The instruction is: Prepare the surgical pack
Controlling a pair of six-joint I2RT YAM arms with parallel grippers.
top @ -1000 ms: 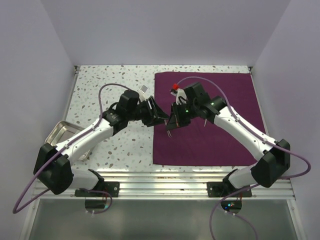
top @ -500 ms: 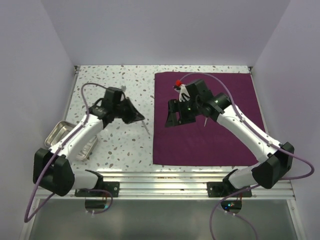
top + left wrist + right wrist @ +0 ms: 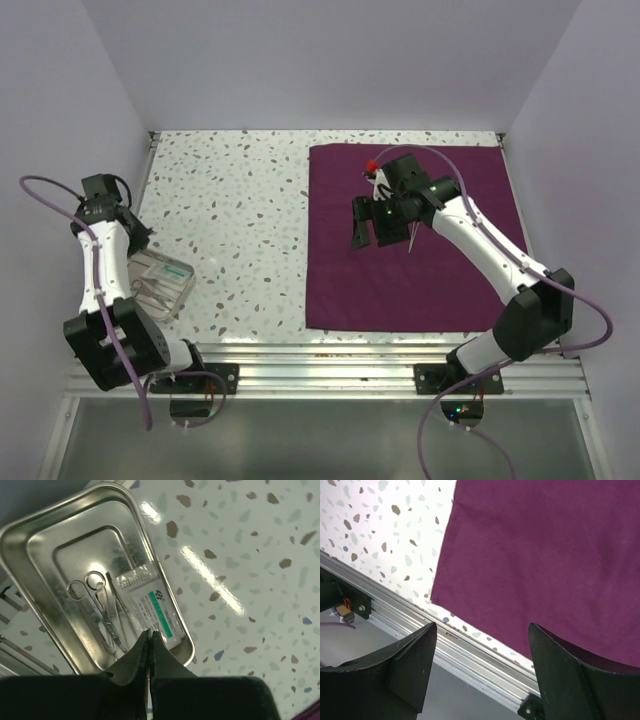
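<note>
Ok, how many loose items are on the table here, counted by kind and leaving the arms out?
Purple cloth: 1
Steel tray: 1
Sealed packet: 1
Steel instruments: at least 3, as far as their overlap in the tray lets me tell
Total: at least 6

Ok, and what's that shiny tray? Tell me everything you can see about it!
The tray is shiny silver metal, a rectangle with rounded corners, a raised rim and a stepped floor. It lies flat on the speckled table, at its near left side. Inside lie ring-handled scissor-like tools and, beside them, a white sealed packet with a green stripe. The left hand hangs above it, fingers closed, seemingly not touching it.
</note>
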